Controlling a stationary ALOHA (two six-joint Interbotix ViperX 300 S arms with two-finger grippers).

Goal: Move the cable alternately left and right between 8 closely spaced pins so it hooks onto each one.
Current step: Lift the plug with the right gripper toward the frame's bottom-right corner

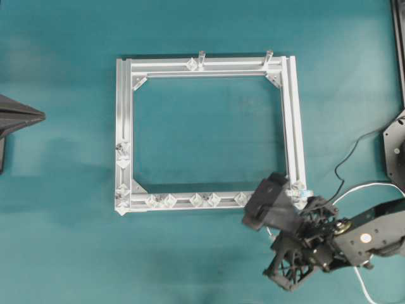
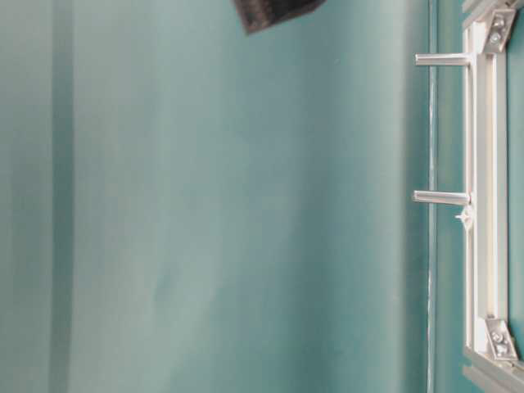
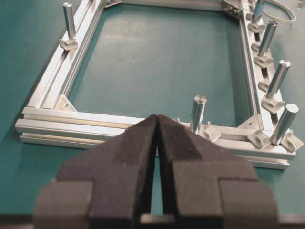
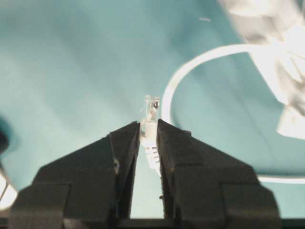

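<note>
From my right wrist view, my right pincer (image 4: 148,129) is clamped on the small clear plug (image 4: 151,110) at the end of the cable (image 4: 190,67), the plug's tip poking out past the pads. Behind it the white cable curls up and away to the right over the green table (image 4: 71,71), then loops back along the lower right edge.

From overhead, my right arm sits at the near right corner of the silver frame (image 1: 124,114), with the cable trailing off to the right behind it and the plug (image 1: 298,188) showing just beside the frame's right rail. The pins (image 1: 197,199) stand in a row along the near rail, a few more sit on the left rail, and none of them that I can see has cable on it. On the far rail are two grey posts (image 1: 202,58).

My left pincer (image 3: 157,125) is pressed together with nothing between its pads, hovering short of the frame.
</note>
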